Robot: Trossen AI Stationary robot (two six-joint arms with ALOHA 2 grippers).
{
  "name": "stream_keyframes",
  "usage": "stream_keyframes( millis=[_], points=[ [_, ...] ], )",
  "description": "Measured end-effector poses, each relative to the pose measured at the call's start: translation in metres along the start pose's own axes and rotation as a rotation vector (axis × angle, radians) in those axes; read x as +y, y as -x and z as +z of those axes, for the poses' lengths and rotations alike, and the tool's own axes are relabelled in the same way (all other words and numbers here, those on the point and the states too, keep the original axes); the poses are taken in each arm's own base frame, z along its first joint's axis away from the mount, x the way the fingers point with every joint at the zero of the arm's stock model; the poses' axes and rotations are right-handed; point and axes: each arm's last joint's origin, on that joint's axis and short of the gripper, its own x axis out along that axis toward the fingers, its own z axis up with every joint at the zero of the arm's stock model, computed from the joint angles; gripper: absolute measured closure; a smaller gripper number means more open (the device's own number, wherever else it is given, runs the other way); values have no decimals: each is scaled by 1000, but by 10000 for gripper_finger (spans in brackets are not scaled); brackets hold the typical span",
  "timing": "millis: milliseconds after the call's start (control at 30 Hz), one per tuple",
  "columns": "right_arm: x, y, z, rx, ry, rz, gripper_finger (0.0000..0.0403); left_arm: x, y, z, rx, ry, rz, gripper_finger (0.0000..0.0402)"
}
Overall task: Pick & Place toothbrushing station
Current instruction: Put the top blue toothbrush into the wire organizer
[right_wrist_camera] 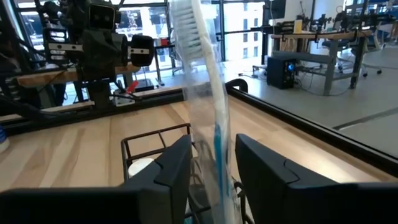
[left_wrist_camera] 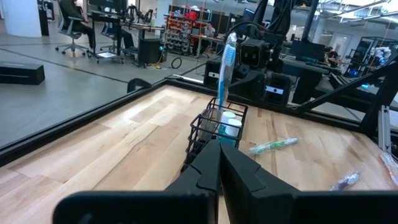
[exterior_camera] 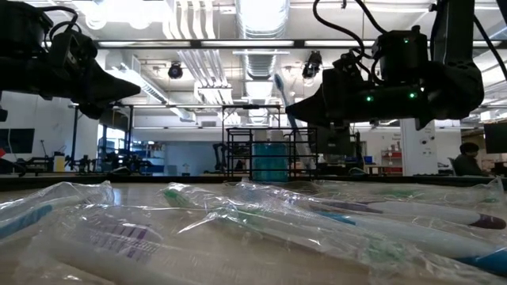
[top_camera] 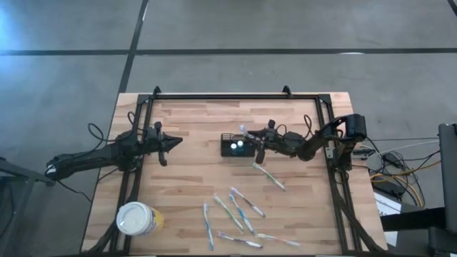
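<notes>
Letting go of one wrapped blue-and-white toothbrush (right_wrist_camera: 208,118) in the black slatted holder (top_camera: 235,145) at frame centre, right hand (top_camera: 261,145) partly open around it; seven wrapped toothbrushes (top_camera: 239,214) left on the desk (top_camera: 193,178); left hand (top_camera: 171,142) closed, empty.

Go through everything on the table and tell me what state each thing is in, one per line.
Holder: upright at mid-table, not gripped.
Toothbrush: wrapped, upright in the holder, released.
Right gripper: partly open around the toothbrush.
Left gripper: shut, empty, left of the holder.
Loose toothbrushes: wrapped, lying flat.
Cup: lidded, untouched.
</notes>
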Motion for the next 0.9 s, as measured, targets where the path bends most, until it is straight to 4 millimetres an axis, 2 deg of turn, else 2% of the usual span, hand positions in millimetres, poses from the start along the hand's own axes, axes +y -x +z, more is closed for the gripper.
stream_keyframes(
  millis=[267,433,733,900],
  points=[
    [0,2,8,-33,-8,3,266,0,0,0,1,0,1,390],
    [-1,10,14,-46,-16,4,263,0,0,0,1,1,0,390],
    [-2,14,12,-1,-49,-7,244,0,0,0,1,2,1,390],
    [6,15,22,-37,-39,50,231,0,0,0,1,2,1,390]
  ],
)
